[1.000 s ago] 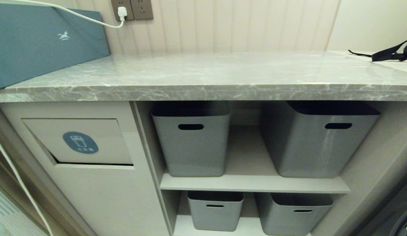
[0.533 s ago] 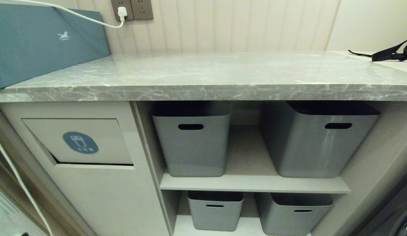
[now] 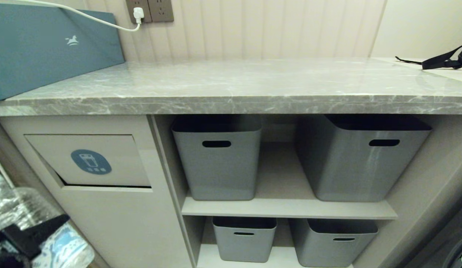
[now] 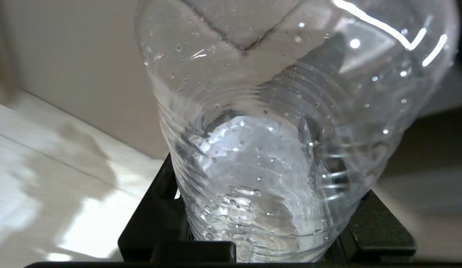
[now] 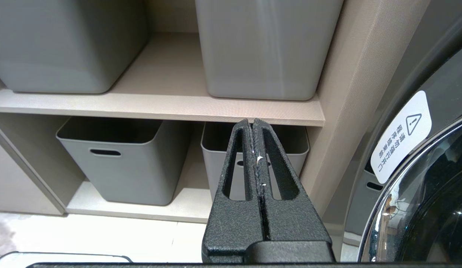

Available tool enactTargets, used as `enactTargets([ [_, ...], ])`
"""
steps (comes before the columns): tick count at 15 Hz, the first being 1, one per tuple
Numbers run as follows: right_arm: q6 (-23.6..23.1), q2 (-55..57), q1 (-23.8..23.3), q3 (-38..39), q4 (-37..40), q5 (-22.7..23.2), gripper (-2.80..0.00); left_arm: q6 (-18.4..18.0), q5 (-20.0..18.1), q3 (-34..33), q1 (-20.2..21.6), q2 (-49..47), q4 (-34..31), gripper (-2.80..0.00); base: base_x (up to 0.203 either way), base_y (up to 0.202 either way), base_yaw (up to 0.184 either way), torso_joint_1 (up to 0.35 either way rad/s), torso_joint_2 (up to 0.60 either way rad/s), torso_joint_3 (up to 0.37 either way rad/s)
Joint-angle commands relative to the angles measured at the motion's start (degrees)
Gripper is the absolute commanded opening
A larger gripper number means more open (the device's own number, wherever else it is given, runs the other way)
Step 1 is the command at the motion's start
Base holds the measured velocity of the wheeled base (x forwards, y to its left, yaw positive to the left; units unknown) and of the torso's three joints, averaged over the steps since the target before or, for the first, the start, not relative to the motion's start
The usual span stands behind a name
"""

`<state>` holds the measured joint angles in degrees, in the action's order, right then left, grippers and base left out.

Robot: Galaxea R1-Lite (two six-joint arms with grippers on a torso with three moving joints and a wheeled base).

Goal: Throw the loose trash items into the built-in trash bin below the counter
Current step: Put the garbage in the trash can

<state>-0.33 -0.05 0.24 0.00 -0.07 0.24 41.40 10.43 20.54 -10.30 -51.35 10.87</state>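
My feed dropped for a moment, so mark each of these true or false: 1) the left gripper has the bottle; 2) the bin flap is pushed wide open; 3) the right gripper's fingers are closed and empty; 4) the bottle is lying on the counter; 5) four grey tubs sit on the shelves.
1) True: the left gripper is clamped on the clear bottle.
2) False: the trash bin flap shows only a narrow dark gap along its lower edge.
3) True: the right gripper has its fingers pressed together, holding nothing.
4) False: the counter carries no bottle; it is low at the robot's left.
5) True: four grey tubs.
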Motion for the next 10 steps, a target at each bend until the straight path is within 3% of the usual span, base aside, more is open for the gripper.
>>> enactTargets([
  [1,0.0,0.0,0.0,0.0,0.0,0.0,-2.8,7.6,-0.6,3.7,2.7,-14.3,2.3,-2.8,0.0,0.0,0.0,0.0,0.0,0.0],
  [3,0.0,0.0,0.0,0.0,0.0,0.0,-2.8,12.1,-3.6,7.2,9.7,-22.6,5.5,-2.8,0.0,0.0,0.0,0.0,0.0,0.0],
  [5,0.0,0.0,0.1,0.0,0.0,0.0,-2.8,16.9,-12.7,9.2,14.9,-25.1,10.5,-2.8,0.0,0.0,0.0,0.0,0.0,0.0],
  [8,0.0,0.0,0.0,0.0,0.0,0.0,-2.8,22.2,-15.8,10.2,18.2,-30.9,15.8,-2.8,0.0,0.0,0.0,0.0,0.0,0.0],
  [10,0.0,0.0,0.0,0.0,0.0,0.0,-2.8,26.8,-21.3,9.8,21.8,-34.8,22.5,-2.8,0.0,0.0,0.0,0.0,0.0,0.0],
])
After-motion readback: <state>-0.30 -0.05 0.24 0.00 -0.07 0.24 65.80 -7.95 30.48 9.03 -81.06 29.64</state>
